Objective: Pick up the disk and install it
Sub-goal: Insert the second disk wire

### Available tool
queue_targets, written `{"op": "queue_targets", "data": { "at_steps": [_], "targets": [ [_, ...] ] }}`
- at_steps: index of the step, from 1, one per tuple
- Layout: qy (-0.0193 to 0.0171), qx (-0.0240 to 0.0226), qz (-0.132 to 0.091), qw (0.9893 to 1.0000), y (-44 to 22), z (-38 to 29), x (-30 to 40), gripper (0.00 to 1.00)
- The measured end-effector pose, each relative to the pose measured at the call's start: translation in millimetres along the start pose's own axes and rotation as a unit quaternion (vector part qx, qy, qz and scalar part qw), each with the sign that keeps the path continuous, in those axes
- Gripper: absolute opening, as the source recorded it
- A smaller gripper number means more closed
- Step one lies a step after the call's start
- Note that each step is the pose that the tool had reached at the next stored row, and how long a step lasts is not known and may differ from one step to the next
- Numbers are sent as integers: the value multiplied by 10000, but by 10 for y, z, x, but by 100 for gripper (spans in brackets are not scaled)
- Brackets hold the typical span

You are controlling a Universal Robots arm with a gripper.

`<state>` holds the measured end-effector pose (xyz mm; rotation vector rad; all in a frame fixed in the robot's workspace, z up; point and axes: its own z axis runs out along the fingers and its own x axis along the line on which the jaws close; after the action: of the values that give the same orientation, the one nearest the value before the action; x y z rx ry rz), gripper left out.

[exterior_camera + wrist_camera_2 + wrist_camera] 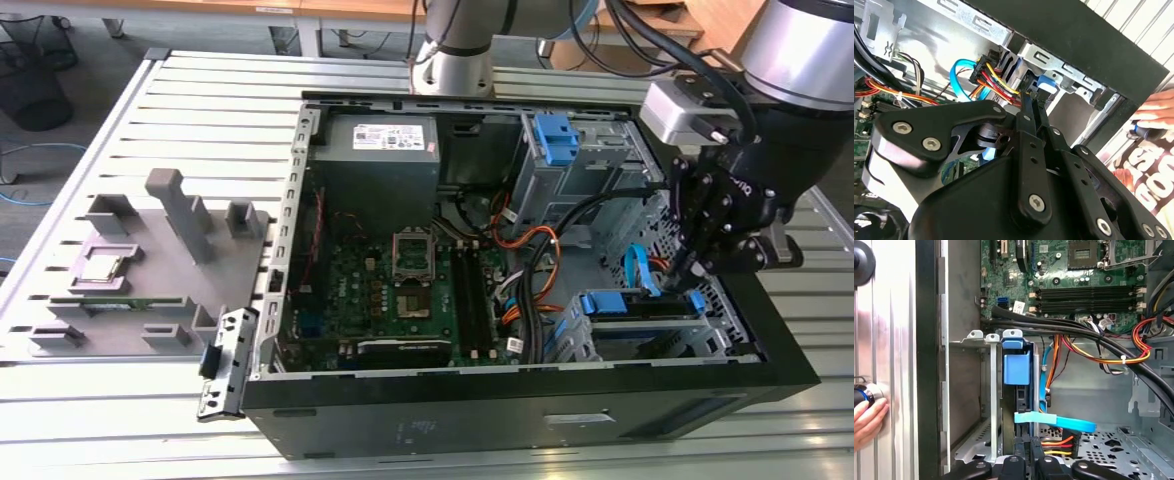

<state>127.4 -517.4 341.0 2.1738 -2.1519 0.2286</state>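
- Disk (1016,367): seated in the drive cage (976,390), cables (1094,352) just beside
- Gripper (1030,97): fingers pressed together at the disk's edge
- First wrist view: a hand (868,417) outside the cage wall

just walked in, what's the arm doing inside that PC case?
The arm has its gripper down in the open computer case, at the drive cage on the exterior view's right. The disk, with its blue bracket, already sits in that cage, and the gripper's tips are right at its cabled end. A flat blue data cable and a red-yellow power plug are beside the gripper. A person's hand rests outside the case.
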Motion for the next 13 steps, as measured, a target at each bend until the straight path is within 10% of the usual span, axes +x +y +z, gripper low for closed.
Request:
{"op": "queue_targets", "data": {
  "at_steps": [13],
  "targets": [
    [-18, 157, -332, 9993, 59, 22, 6, 17]
  ]
}}
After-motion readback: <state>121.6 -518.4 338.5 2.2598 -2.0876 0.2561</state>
